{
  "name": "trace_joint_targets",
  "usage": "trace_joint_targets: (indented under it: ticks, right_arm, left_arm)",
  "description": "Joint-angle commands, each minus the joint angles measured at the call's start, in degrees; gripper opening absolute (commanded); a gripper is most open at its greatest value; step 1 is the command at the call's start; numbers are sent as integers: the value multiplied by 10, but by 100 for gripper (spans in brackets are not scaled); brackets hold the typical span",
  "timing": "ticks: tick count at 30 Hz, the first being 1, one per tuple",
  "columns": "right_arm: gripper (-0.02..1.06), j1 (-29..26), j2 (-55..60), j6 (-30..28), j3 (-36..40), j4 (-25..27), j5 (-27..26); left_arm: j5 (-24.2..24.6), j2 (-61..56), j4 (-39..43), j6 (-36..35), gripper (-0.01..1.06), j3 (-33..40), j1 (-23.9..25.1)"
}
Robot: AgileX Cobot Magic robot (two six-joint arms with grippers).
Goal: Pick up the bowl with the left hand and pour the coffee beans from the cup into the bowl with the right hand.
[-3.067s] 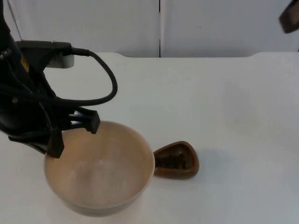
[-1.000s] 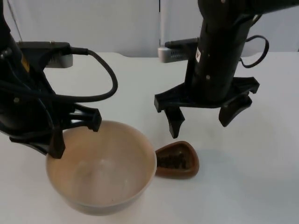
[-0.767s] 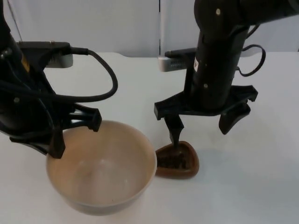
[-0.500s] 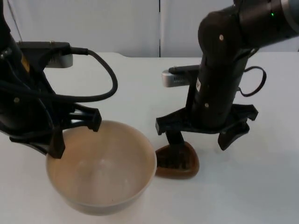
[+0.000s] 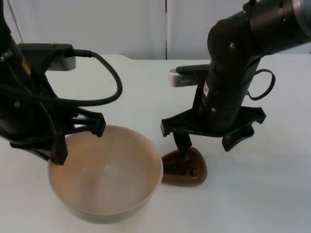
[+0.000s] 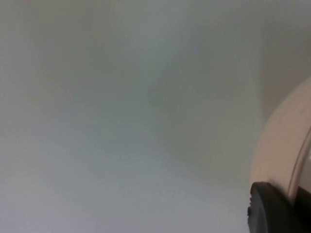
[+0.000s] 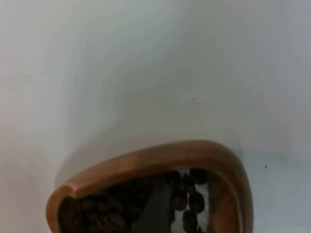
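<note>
The right gripper (image 5: 208, 144) is spread wide over a brown wooden cup (image 5: 184, 167) of coffee beans (image 7: 192, 201) on the white table (image 5: 252, 194), one finger inside. Beside it, the left gripper (image 5: 77, 140) clamps the beige bowl (image 5: 104, 177) by its rim.

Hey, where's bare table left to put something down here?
Free: the table right of the cup, and the strip before the wall between both arms. Crowded: the bowl in the left gripper, the cup under the right gripper.
</note>
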Motion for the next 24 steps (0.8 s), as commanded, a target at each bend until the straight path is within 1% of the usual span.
trace_joint_targets:
  ticks: [1,8,15,24]
  right_arm:
    - [77,1,3,3,3,-5,-7]
    - [77,1,3,3,3,-30,-8]
    - [75,1,3,3,3,-30,-18]
    - [75,1,4,3,9,-29,-30]
  left_arm:
    - [-5,-5,-4,-3,0,2,-4]
    - [-5,-5,-4,-3,0,2,-4]
    - [-6,-5,-4,-5,0,2,-4]
    - [-6,-5,-4,-5,0,2,-4]
